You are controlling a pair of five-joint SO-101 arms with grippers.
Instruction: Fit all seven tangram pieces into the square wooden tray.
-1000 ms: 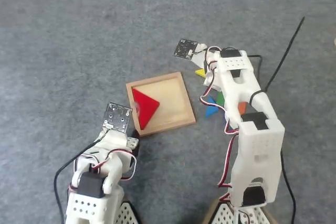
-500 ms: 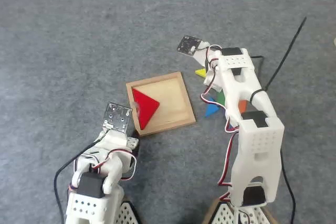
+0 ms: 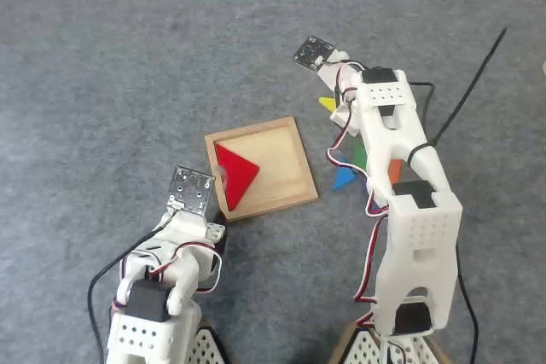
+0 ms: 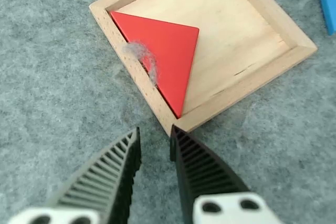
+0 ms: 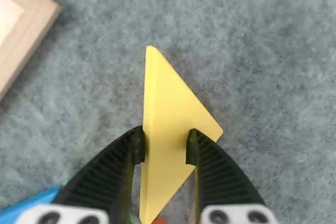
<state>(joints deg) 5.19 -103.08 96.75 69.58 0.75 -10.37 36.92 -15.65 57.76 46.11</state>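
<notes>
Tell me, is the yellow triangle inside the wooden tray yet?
Out. The yellow triangle sits between the right gripper's fingers over the grey mat, apart from the wooden tray.

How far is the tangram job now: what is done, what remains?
Done: the red triangle lies in the wooden tray. In hand: the right gripper clamps the yellow triangle, outside the tray. Left: the blue piece, green piece and orange piece beside the right arm.

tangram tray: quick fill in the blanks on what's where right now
The only piece in the wooden tray is a ____ triangle.
The right gripper is shut on a ____ triangle.
The left gripper holds ____.
The blue piece lies ____ the tray.
Missing words: red; yellow; nothing; outside.
</notes>
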